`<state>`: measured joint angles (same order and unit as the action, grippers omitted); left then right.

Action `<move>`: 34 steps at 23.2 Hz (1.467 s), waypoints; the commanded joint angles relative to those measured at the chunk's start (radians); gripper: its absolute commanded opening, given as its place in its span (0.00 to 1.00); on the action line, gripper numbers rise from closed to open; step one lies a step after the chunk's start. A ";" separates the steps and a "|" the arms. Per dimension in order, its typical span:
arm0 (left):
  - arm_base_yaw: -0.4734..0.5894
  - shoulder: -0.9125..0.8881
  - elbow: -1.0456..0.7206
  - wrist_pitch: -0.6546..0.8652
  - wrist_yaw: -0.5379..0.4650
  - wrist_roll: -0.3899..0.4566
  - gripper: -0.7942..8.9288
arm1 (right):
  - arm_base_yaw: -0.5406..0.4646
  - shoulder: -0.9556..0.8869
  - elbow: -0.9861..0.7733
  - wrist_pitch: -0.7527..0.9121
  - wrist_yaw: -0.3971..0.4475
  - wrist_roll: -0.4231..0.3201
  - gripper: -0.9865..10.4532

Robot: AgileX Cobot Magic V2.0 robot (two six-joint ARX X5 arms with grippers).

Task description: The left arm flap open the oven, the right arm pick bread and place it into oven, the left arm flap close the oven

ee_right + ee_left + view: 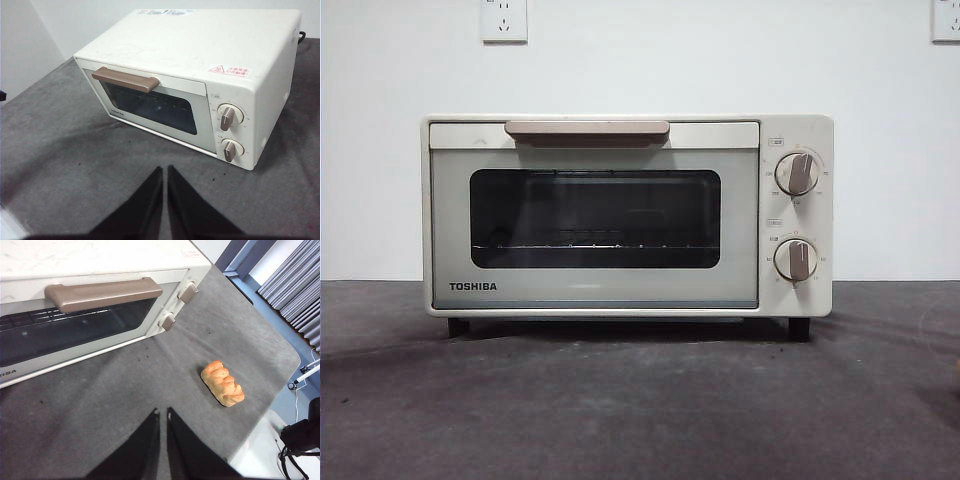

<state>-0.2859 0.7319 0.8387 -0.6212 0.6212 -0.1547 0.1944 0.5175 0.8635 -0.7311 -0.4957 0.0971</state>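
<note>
The cream-white Toshiba oven (620,215) stands in the middle of the table with its dark glass door closed and its beige bar handle (587,130) at the top. The oven (90,295) also fills much of the left wrist view, and the oven (200,80) shows whole in the right wrist view. The bread (223,383), a golden-brown ridged loaf, lies on the grey mat in front of the oven's knob side, seen whole only in the left wrist view. My left gripper (162,416) hovers shut over the mat, apart from the bread. My right gripper (164,172) is shut too, in front of the oven.
Two round knobs (797,173) sit on the oven's right panel. The grey mat (640,400) covers the table; its rounded edge (280,375) lies just beyond the bread. Wall sockets (504,20) are on the white wall behind.
</note>
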 commanded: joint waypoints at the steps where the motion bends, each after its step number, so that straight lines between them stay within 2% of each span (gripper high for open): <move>1: -0.005 0.004 0.023 0.007 0.005 0.014 0.12 | 0.002 0.003 0.018 -0.005 -0.002 0.007 0.10; 3: -0.005 0.004 0.023 0.009 0.005 0.012 0.16 | 0.002 0.003 0.018 -0.016 -0.002 0.007 0.14; 5: -0.005 0.004 0.023 0.013 0.005 0.012 0.25 | 0.002 0.003 0.018 -0.027 -0.002 0.007 0.24; 9: -0.005 0.004 0.023 0.016 0.005 0.012 0.51 | 0.002 0.003 0.018 -0.041 -0.002 0.008 0.47; 11: -0.005 0.004 0.023 0.016 0.005 0.012 0.57 | 0.002 0.003 0.018 -0.041 -0.002 0.008 0.53; 13: -0.005 0.004 0.023 0.016 0.005 0.013 0.60 | 0.002 0.003 0.018 -0.041 -0.002 0.008 0.56; 21: -0.006 0.004 0.023 0.016 0.005 0.013 0.60 | 0.002 0.008 0.018 -0.095 0.003 0.028 0.56; 24: -0.006 0.004 0.023 0.016 0.005 0.012 0.60 | 0.002 0.033 0.018 -0.155 0.036 0.072 0.56; 34: -0.009 0.005 0.023 0.016 0.005 0.013 0.60 | 0.002 0.196 0.018 -0.324 0.164 0.128 0.56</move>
<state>-0.2913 0.7319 0.8391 -0.6170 0.6216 -0.1547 0.1944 0.6991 0.8639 -1.0554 -0.3435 0.1993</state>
